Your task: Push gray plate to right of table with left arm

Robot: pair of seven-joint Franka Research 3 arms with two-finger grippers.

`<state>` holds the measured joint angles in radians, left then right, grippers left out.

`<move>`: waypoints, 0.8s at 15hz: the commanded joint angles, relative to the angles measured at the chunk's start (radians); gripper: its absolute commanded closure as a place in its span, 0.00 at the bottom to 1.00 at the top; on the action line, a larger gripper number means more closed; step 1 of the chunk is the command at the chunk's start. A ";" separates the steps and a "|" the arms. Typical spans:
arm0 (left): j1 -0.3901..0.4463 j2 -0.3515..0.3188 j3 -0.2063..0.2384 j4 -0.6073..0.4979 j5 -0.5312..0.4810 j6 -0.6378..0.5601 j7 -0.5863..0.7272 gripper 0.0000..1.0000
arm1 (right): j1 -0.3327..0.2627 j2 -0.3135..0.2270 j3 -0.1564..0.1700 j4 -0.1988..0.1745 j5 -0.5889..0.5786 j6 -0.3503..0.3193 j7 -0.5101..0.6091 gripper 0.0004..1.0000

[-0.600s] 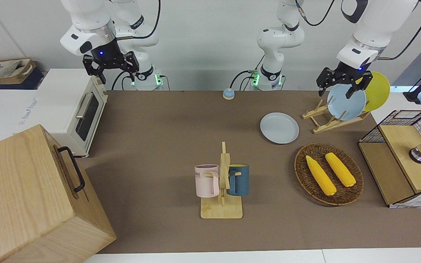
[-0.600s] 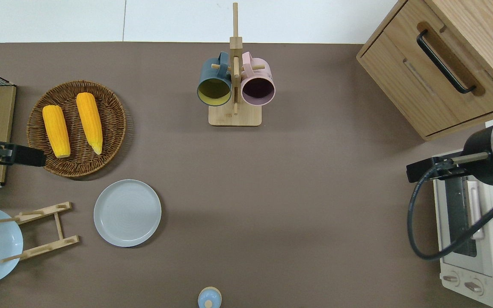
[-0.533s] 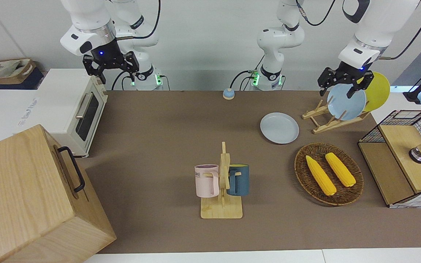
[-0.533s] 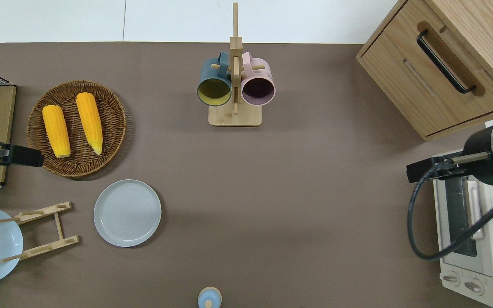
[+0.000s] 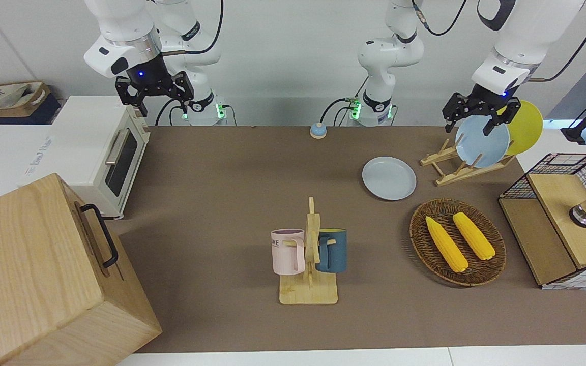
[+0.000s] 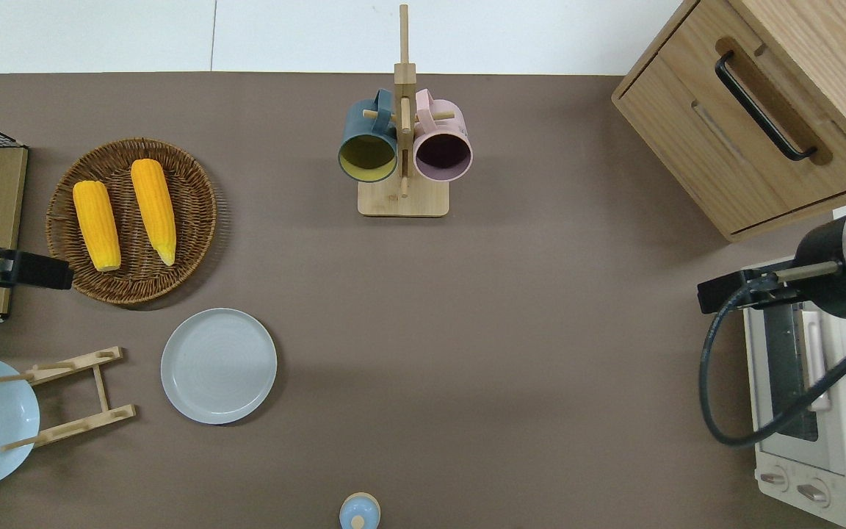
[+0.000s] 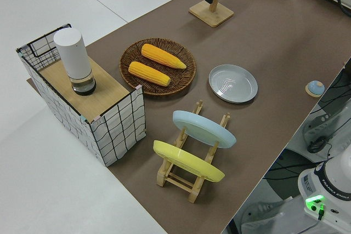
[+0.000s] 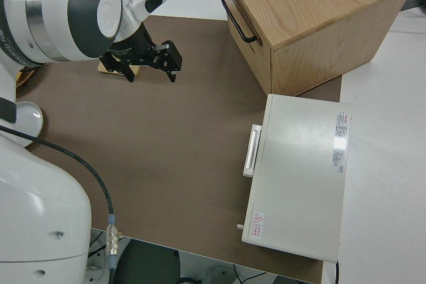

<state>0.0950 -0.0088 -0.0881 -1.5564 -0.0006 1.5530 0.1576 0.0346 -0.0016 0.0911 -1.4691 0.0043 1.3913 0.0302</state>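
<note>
The left end effector (image 5: 478, 115) is up in the air with its two fingers spread apart and nothing between them. In the overhead view it shows only at the picture's edge (image 6: 23, 270), over the desk (image 6: 526, 308) at the left arm's end, just beside the rim of the wicker basket (image 6: 195, 220) that holds two corn cobs (image 6: 96, 224).

The gray plate (image 6: 219, 366) lies flat on the desk, apart from this end effector and untouched by it: it sits nearer to the robots than the spot the end effector is over, and more toward the middle of the desk. The basket lies farther from the robots than the plate, close to it but not touching. Beside the plate, toward the left arm's end, stands a wooden dish rack (image 5: 456, 165) holding a light-blue plate (image 5: 481, 142) and a yellow plate (image 5: 527, 124) on edge; in the front view the end effector's fingers appear before the top of the light-blue plate.

Toward the middle of the desk, well apart from the end effector, a wooden mug stand (image 5: 309, 284) carries a pink mug (image 5: 288, 251) and a dark blue mug (image 5: 332, 250).

The right arm (image 5: 125, 35) is parked, its end effector (image 5: 154, 94) spread open and empty.
</note>
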 commanded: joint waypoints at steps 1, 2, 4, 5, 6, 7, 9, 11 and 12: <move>-0.009 -0.013 0.013 0.006 -0.012 -0.041 -0.013 0.00 | -0.012 -0.008 0.004 0.000 0.008 -0.012 -0.003 0.02; -0.009 -0.017 0.013 0.003 -0.013 -0.041 -0.013 0.00 | -0.012 -0.008 0.004 0.000 0.008 -0.012 -0.003 0.02; -0.009 -0.020 0.013 -0.007 -0.013 -0.044 -0.015 0.00 | -0.012 -0.008 0.004 0.000 0.008 -0.012 -0.003 0.02; -0.015 -0.033 0.025 -0.016 -0.013 -0.047 -0.016 0.00 | -0.012 -0.008 0.004 0.000 0.008 -0.012 -0.003 0.02; -0.023 -0.037 0.037 -0.030 -0.016 -0.045 -0.020 0.00 | -0.012 -0.008 0.006 0.000 0.008 -0.012 -0.001 0.02; -0.023 -0.043 0.037 -0.033 -0.018 -0.045 -0.020 0.00 | -0.012 -0.008 0.006 0.000 0.008 -0.012 -0.003 0.02; -0.023 -0.050 0.037 -0.047 -0.018 -0.044 -0.020 0.00 | -0.012 -0.008 0.006 0.000 0.008 -0.012 -0.003 0.02; -0.024 -0.050 0.037 -0.051 -0.018 -0.044 -0.020 0.00 | -0.012 -0.008 0.006 0.000 0.008 -0.012 -0.003 0.02; -0.024 -0.051 0.037 -0.082 -0.018 -0.030 -0.023 0.00 | -0.012 -0.008 0.004 0.001 0.008 -0.012 -0.003 0.02</move>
<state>0.0931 -0.0276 -0.0710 -1.5702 -0.0059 1.5141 0.1516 0.0346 -0.0016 0.0911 -1.4691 0.0043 1.3913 0.0302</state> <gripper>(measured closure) 0.004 0.013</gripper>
